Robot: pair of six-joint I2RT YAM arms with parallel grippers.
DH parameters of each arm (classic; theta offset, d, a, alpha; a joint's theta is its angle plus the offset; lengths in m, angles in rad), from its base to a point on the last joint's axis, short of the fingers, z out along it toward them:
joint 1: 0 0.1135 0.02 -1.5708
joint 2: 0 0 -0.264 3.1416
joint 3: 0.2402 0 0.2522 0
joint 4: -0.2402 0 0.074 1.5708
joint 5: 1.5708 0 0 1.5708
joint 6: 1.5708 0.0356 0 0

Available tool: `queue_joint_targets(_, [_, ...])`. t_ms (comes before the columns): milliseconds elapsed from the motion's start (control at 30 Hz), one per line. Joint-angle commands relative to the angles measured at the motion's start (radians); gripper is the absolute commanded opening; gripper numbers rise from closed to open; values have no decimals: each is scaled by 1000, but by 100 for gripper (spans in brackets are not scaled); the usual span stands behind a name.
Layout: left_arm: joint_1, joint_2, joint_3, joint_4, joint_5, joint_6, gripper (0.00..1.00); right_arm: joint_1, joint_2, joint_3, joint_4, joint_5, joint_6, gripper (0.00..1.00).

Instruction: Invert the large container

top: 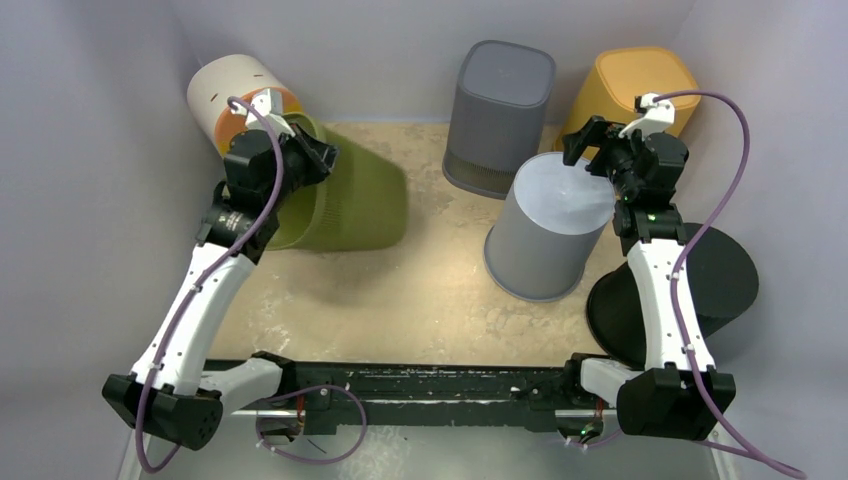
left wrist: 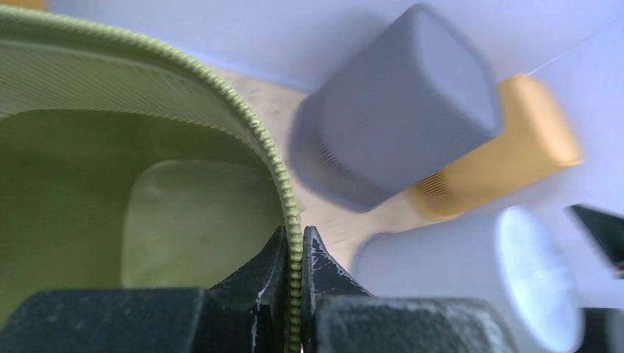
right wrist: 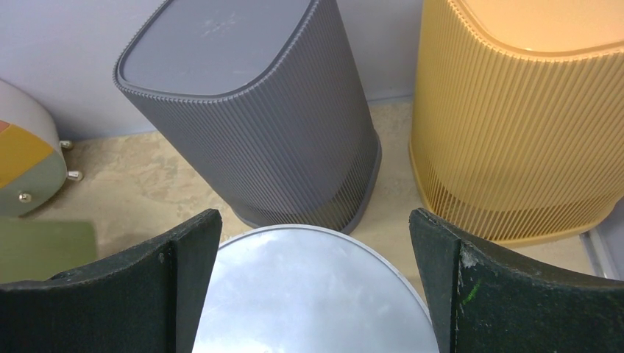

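The large green container (top: 350,200) is being held near the far-left corner of the counter (top: 440,290), tipped over toward its side, with its mouth turned toward the left edge and its closed base pointing toward the middle. Its beaded rim (left wrist: 274,165) is being pinched by the left fingers (left wrist: 294,246), which are pressed together on it, one finger inside the mouth and one outside; the smooth green floor of the container is being shown through the opening in the left wrist view. Whether its lower side is being rested on the counter cannot be told. The right fingers (right wrist: 315,219) are being held spread wide, gripping nothing, just above the flat closed top of a light grey round container (top: 545,230) that is standing right of the middle. A dark grey ribbed bin (top: 500,110) is being kept at the middle of the far edge, closed end up, and an orange ribbed bin (top: 630,90) is standing beside it at the far-right corner. A black container (top: 720,280) is standing by the right edge, partly hidden behind the right arm. A white cylinder (top: 230,95) with a coloured end is lying at the far-left corner, just behind the green container.
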Motion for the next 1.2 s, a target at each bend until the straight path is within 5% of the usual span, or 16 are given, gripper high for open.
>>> queue_joint_targets(0, [-12, -1, -129, 625, 250, -329, 0, 0, -24, -2, 26, 19, -5, 100])
queue_joint_targets(300, [-37, 59, -389, 1245, 246, -659, 0, 0, -33, -3, 11, 20, -10, 100])
queue_joint_targets(533, [-35, 5, -635, 1362, 128, -664, 0, 0, -25, -14, 17, 26, -11, 100])
queue_joint_targets(833, [-13, 100, -882, 1737, 80, -812, 0, 0, -12, -10, 18, 55, -14, 100])
queue_joint_targets(1033, [46, 274, -949, 2172, 88, -1017, 0, 0, -5, 6, 16, 75, -22, 100])
queue_joint_targets(1167, [79, 286, -950, 2195, 105, -1039, 0, 0, 2, 18, 15, 81, -35, 100])
